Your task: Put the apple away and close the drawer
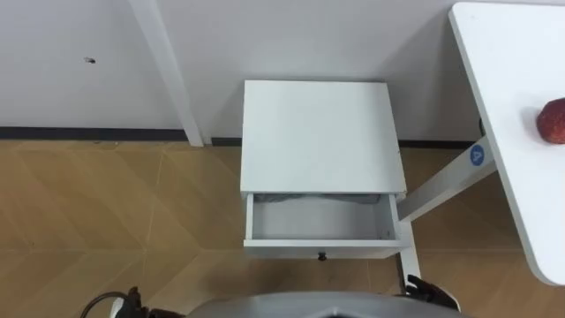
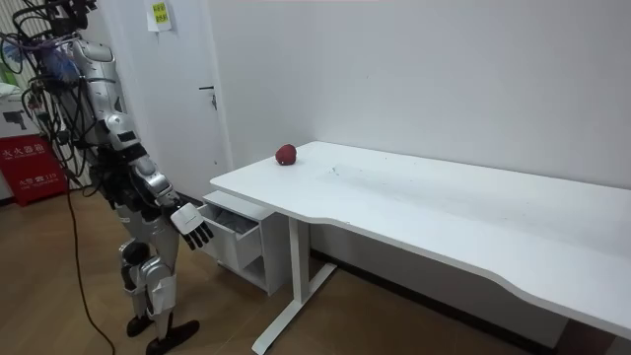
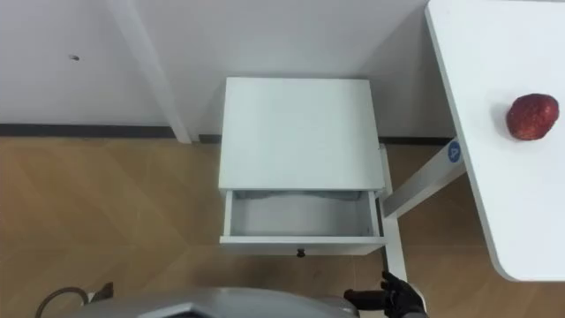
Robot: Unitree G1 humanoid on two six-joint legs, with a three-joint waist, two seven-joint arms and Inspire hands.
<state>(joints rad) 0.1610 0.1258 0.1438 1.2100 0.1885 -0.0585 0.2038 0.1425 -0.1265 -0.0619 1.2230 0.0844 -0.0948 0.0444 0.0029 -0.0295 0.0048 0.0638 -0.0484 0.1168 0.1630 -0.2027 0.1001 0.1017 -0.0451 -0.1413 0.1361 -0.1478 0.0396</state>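
A red apple [image 3: 532,116] lies on the white table [image 3: 477,53] at my right, near its end. In front of me stands a small white cabinet [image 3: 300,132] with its top drawer [image 3: 303,217] pulled out; the drawer holds nothing and has a small dark knob [image 3: 301,253] on its front. My right hand [image 3: 393,299] hangs low by the drawer's right front corner. In the room view this right hand [image 2: 193,229] has relaxed fingers and holds nothing. A dark bit of my left hand [image 1: 124,305] shows at the bottom left edge.
The table's slanted white leg [image 3: 424,185] runs close past the cabinet's right side. A white upright post [image 3: 150,71] stands against the wall left of the cabinet. Wooden floor [image 3: 106,212] spreads to the left. In the room view I stand upright facing the cabinet [image 2: 242,242].
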